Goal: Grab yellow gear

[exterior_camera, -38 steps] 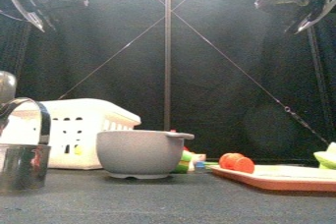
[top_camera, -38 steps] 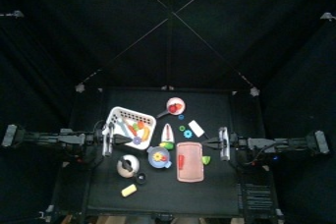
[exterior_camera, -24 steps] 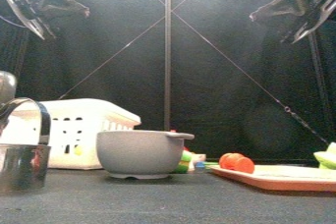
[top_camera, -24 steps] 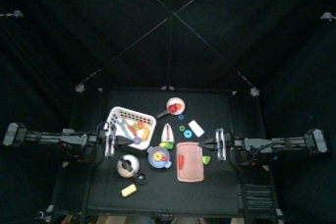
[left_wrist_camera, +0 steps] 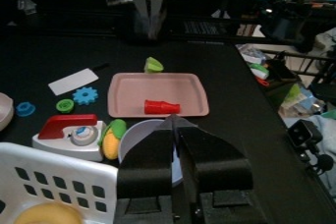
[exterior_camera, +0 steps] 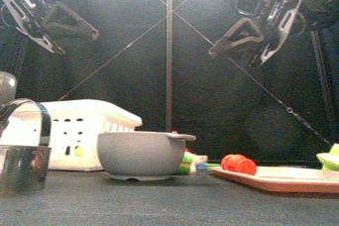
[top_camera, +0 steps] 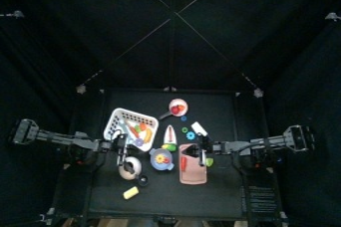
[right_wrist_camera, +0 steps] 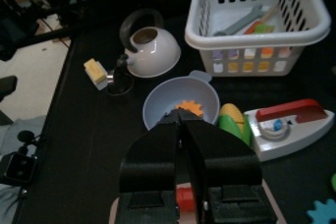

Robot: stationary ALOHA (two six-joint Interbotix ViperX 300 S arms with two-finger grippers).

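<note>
- In the grey bowl (right_wrist_camera: 155, 98) near the table's middle lies the yellow gear (right_wrist_camera: 192, 112), small and flat on the bowl's floor.
- From above, the bowl sits between the white basket (top_camera: 118, 119) and the pink tray (top_camera: 194, 174).
- The right gripper (right_wrist_camera: 194, 159) hangs in the air, well clear of the table. Its jaws are pressed together with nothing between them. The gear shows just past their tips in the right wrist view.
- The left gripper (left_wrist_camera: 180, 154) is also raised, on the bowl's other side, with its jaws closed and empty.
- From the front, the bowl's wall hides the gear, and both grippers hang high above the bowl.
- A pale yellow block (top_camera: 131, 192) lies apart, near the table's front edge.
</note>
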